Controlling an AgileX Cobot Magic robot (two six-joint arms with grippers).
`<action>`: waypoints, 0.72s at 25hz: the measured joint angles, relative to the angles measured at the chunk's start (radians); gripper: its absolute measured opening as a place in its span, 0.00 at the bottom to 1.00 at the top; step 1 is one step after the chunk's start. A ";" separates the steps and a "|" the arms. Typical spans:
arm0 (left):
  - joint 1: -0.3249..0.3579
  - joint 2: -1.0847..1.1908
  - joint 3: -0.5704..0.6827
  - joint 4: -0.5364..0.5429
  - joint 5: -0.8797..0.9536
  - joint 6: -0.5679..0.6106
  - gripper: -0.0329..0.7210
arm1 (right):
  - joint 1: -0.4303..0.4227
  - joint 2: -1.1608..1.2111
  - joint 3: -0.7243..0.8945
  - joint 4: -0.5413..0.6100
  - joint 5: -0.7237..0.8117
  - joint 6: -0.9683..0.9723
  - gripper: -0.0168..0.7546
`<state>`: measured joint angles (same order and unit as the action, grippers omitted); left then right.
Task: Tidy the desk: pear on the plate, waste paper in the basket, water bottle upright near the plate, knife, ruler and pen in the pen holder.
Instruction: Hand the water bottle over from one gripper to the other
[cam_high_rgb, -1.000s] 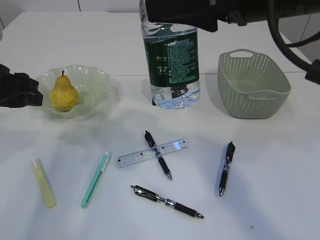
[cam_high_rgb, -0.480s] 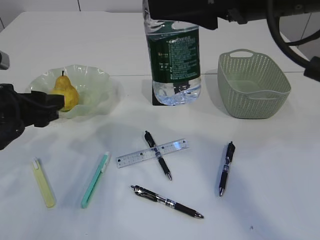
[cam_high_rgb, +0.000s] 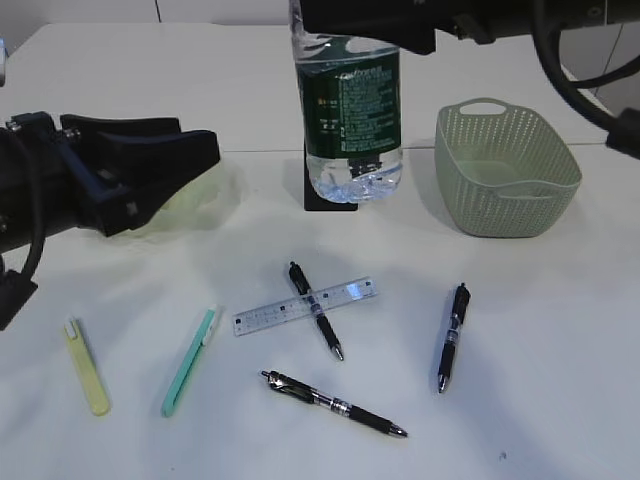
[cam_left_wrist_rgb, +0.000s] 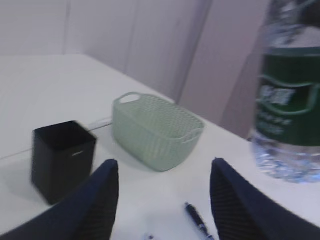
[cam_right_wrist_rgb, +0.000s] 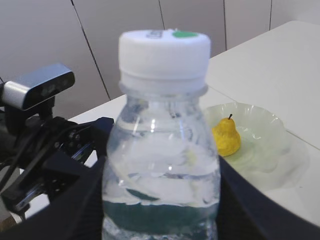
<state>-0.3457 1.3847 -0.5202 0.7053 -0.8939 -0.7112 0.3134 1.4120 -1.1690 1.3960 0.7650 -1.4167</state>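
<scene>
My right gripper (cam_high_rgb: 350, 25) is shut on the neck of the clear, green-labelled water bottle (cam_high_rgb: 350, 110). It holds the bottle upright in the air, in front of the black pen holder (cam_high_rgb: 328, 195). The bottle also fills the right wrist view (cam_right_wrist_rgb: 162, 150). The yellow pear (cam_right_wrist_rgb: 226, 137) lies on the pale green plate (cam_right_wrist_rgb: 267, 150). In the exterior view my open, empty left gripper (cam_high_rgb: 195, 140) hides the pear and most of the plate (cam_high_rgb: 205, 205). The ruler (cam_high_rgb: 305, 305), three black pens (cam_high_rgb: 317, 310) (cam_high_rgb: 335, 403) (cam_high_rgb: 452, 335), a yellow knife (cam_high_rgb: 87, 365) and a green knife (cam_high_rgb: 190, 360) lie on the table. No waste paper shows.
The green basket (cam_high_rgb: 505, 170) stands at the right and appears empty. The left wrist view shows the pen holder (cam_left_wrist_rgb: 62, 160), the basket (cam_left_wrist_rgb: 155, 130), the bottle (cam_left_wrist_rgb: 290, 110) and a pen (cam_left_wrist_rgb: 197, 220) between my left gripper's (cam_left_wrist_rgb: 162, 170) fingers.
My left gripper has swung in from the left, rising in front of the plate and hiding the pear. The bottle has hardly moved.
</scene>
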 joint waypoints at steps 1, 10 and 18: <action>0.000 0.000 0.000 0.031 -0.046 -0.012 0.59 | 0.000 0.000 0.000 0.004 0.000 -0.002 0.55; 0.000 0.000 -0.002 0.104 -0.216 -0.101 0.81 | 0.000 0.000 0.000 0.020 0.021 -0.046 0.55; 0.000 0.002 -0.107 0.269 -0.235 -0.268 0.86 | 0.000 0.000 0.000 0.020 0.065 -0.086 0.55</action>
<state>-0.3457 1.3869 -0.6274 0.9746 -1.1292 -0.9794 0.3134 1.4120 -1.1690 1.4159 0.8305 -1.5024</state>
